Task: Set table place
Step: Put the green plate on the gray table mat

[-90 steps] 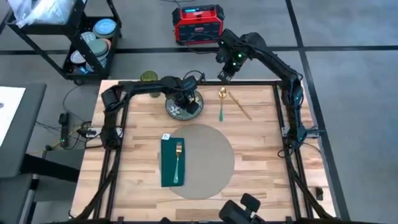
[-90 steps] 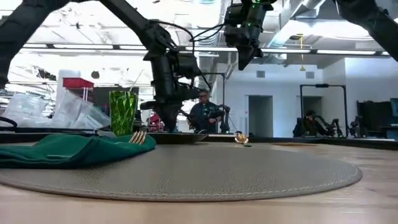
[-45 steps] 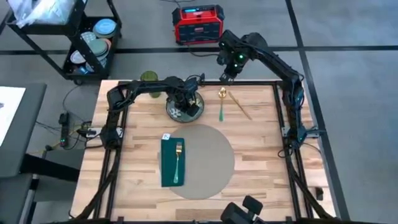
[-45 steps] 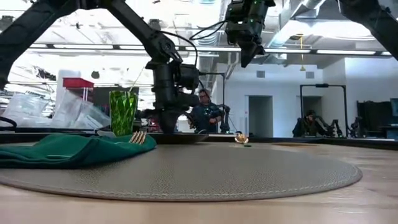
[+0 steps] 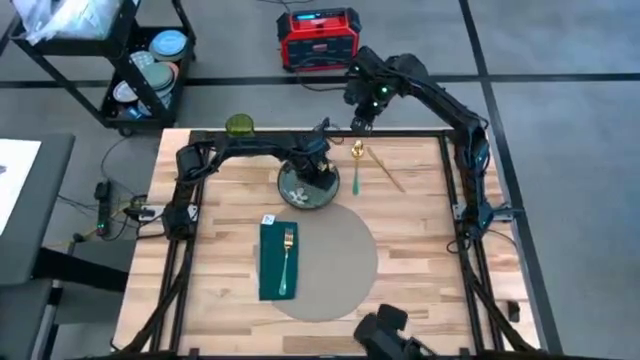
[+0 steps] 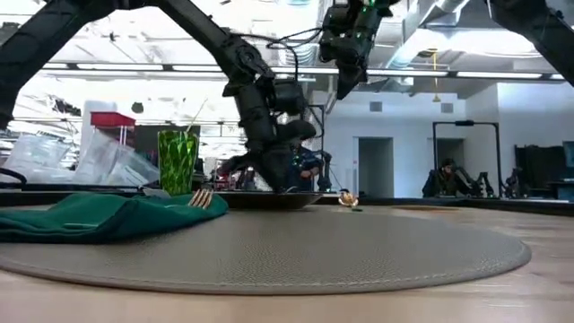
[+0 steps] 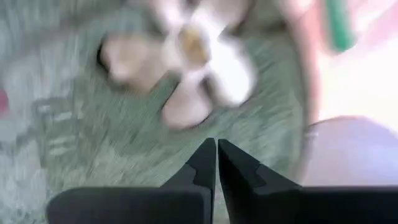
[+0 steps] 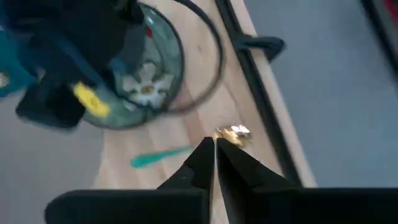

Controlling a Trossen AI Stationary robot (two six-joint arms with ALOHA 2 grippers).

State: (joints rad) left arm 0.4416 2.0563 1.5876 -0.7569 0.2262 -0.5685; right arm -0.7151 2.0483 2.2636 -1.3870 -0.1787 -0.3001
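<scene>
The small green floral plate [image 5: 303, 192] lies on the table [image 5: 420, 230], its near rim at the far edge of the round grey-beige placemat [image 5: 330, 262]. My left gripper [image 5: 318, 168] is shut and stands on the plate, also visible in the low view [image 6: 280, 187]. A dark green napkin [image 5: 276, 262] with a gold fork [image 5: 286, 256] lies on the placemat's left part. My right gripper [image 5: 361, 108] hangs shut, high above the table's far edge, touching nothing. My left gripper presses its shut fingertips [image 7: 205, 155] down on the plate's inner face [image 7: 155, 143], beside the white flower at its middle. The fingers come from above, pointing down. The plate lies flat on the table.
A green-handled spoon with a gold bowl [image 5: 356, 168] and a thin gold utensil [image 5: 386, 170] lie right of the plate. A green glass [image 5: 239, 126] stands at the far edge. A red box [image 5: 318, 36] and a wheeled cart [image 5: 140, 60] stand beyond the table.
My left gripper has moved toward the table's near edge and a little right, toward the placemat. The plate has slid flat along the table with it, up to the placemat's far edge. My right gripper has stayed high.
</scene>
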